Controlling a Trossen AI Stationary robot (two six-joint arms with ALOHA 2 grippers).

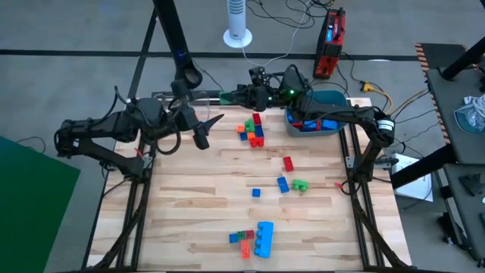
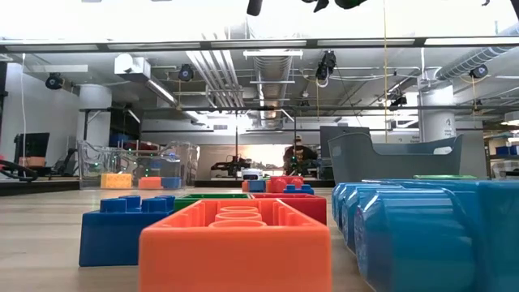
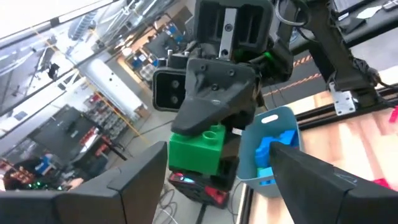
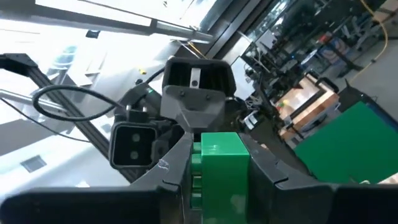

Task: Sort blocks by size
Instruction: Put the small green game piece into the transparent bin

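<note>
My right gripper (image 1: 241, 96) is shut on a green block (image 1: 227, 97) and holds it in the air over the table's far edge. The left wrist view shows the same block (image 3: 196, 152), and so does the right wrist view (image 4: 221, 171). My left gripper (image 1: 212, 127) hangs open just left of and nearer than it, pointing toward it, fingers wide apart and touching nothing. Other blocks lie flat on the table. A mixed cluster (image 1: 252, 130) lies at the far middle, and a red (image 1: 288, 163), a blue (image 1: 283, 184) and a green one (image 1: 301, 184) lie mid-right. My right gripper pinches the green block between its two fingers, one on each opposite side (image 4: 202, 168). The fingers lie roughly level and come from the table's right. The block is lifted clear and juts out past the fingertips (image 3: 205, 158) toward my left gripper.
A teal tub (image 1: 318, 115) holding blue blocks stands at the far right. A clear box (image 2: 138, 166) stands at the far left. A big light-blue block (image 1: 264, 237) with small red, green and orange ones lies near the front edge. The table's left half is bare wood.
</note>
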